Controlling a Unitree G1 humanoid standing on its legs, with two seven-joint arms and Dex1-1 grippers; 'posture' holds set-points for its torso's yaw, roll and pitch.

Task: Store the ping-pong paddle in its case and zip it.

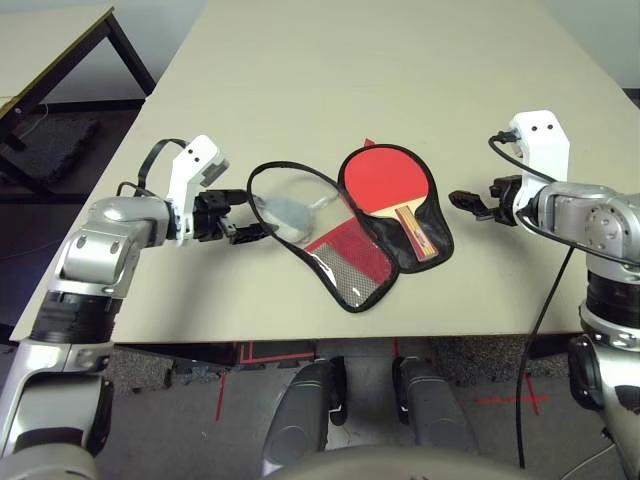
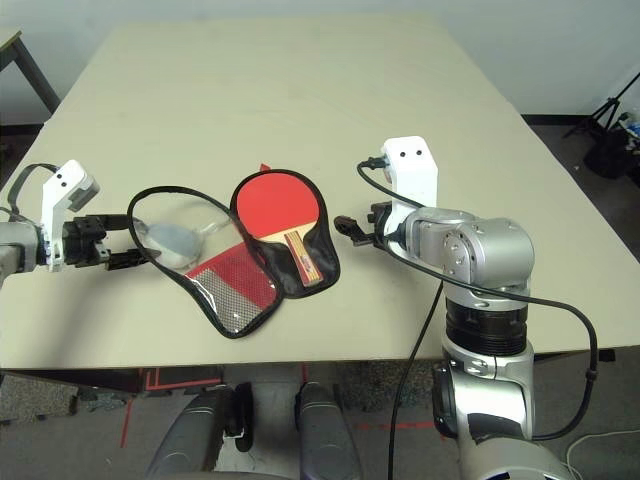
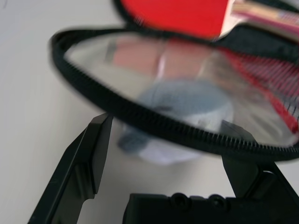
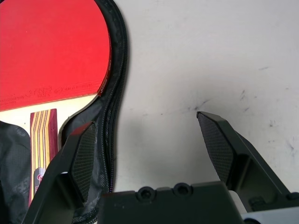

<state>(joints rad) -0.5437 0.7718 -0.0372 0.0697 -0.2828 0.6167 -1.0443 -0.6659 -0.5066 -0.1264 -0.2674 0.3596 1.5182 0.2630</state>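
Observation:
The case (image 1: 352, 256) lies unzipped on the table, red mesh and a clear panel on its left flap, black lining on its right half. The ping-pong paddle (image 1: 385, 180) rests red face up on that lining, its wooden handle (image 4: 43, 140) pointing toward the table's front edge. My left gripper (image 1: 252, 215) stands open at the flap's left rim; in the left wrist view the black zipper edge (image 3: 140, 119) runs across the gap between its fingers. My right gripper (image 1: 462, 200) is open just right of the case, one finger (image 4: 81, 154) beside the zipper rim.
A small grey pouch (image 1: 285, 213) on a white cord lies under the clear flap. The tan table (image 1: 400, 70) stretches wide behind the case. A second table (image 1: 50, 40) stands at the far left. A black cable (image 1: 545, 300) hangs from my right arm.

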